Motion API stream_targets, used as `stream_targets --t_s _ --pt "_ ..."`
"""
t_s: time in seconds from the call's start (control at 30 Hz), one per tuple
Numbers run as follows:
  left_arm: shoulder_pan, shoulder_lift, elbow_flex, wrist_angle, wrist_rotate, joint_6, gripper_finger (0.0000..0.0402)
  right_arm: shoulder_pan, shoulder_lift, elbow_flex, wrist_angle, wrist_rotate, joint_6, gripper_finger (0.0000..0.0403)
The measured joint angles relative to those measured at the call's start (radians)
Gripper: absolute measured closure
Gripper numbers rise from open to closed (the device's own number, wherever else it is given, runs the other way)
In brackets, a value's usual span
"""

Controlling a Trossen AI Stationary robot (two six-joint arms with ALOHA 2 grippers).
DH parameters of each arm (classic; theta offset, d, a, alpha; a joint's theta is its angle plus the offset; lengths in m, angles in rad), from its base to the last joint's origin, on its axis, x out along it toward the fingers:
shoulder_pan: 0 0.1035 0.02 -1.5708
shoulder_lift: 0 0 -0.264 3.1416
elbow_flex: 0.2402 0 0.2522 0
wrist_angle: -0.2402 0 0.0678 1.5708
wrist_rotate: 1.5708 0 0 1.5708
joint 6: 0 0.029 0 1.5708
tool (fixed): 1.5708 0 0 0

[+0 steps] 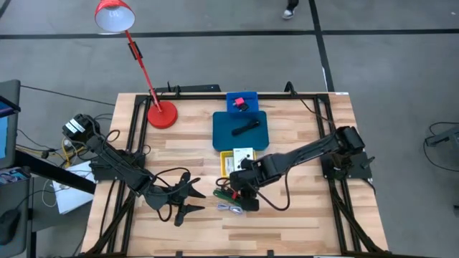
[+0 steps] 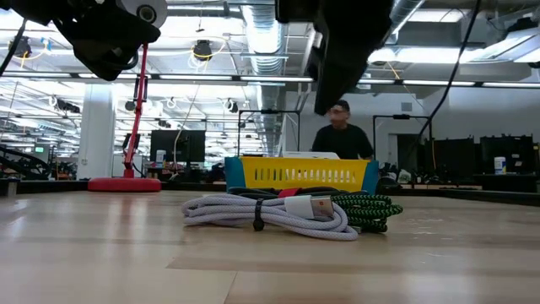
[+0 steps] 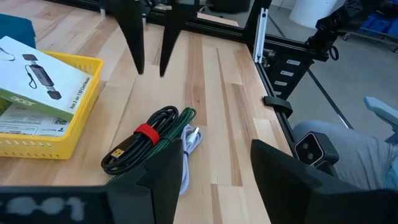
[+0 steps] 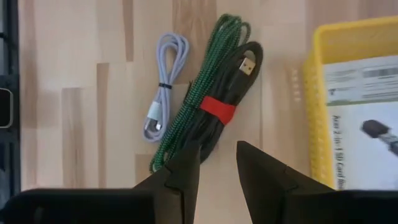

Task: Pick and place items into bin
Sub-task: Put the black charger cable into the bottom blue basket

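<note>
A: Big picture first: the light wooden table (image 1: 301, 222) sits inside a black frame, and both dark arms reach in toward the near middle of it.

B: The right arm stretches in from the right edge, wrist bent downward, with the right gripper (image 4: 217, 163) hovering straight over the cables. Its fingers stand partly apart and pinch nothing.

A: The left arm comes in from the left side, and the left gripper (image 1: 188, 201) hangs some way above the boards, well short of the cables. Fingers partly open, nothing between them.

B: On to the surface. A blue square bin (image 1: 239, 129) lies at the far centre with a black piece in it, and a smaller blue box just behind holds a pink-red piece (image 1: 239, 102).

A: Nearer, a yellow slotted plastic basket (image 3: 81, 109) carries a white-and-green printed card box (image 3: 38, 78).

B: Just beside the basket lies a black cable wrapped with a red strap, and against it a green-and-black braided cable. Touching its side is a coiled pale lilac cable (image 4: 163, 87).

A: A red desk lamp (image 1: 161, 115) stands at the far left corner.

B: Beyond the table there's an open workshop with ceiling lights, and a person in dark clothing (image 2: 342, 135) behind the basket.
</note>
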Motion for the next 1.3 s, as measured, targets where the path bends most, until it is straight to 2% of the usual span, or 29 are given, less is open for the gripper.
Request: stream_targets --t_s 0.13,0.53,0.97,1.3 --pt "0.0 0.0 0.0 0.0 0.005 0.0 0.0223 0.0 0.0 -0.061 0.077 -0.03 0.0 0.0301" --pt "0.0 0.0 0.0 0.0 0.005 0.0 0.0223 -0.006 -0.001 -0.203 0.246 -0.032 0.017 0.0301" --pt "0.0 0.0 0.0 0.0 0.005 0.0 0.0224 -0.013 0.0 -0.208 0.304 -0.03 0.024 0.0301" --pt "0.0 0.0 0.0 -0.003 0.005 -0.004 0.0224 -0.02 0.16 -0.189 0.358 -0.061 0.025 0.0301"
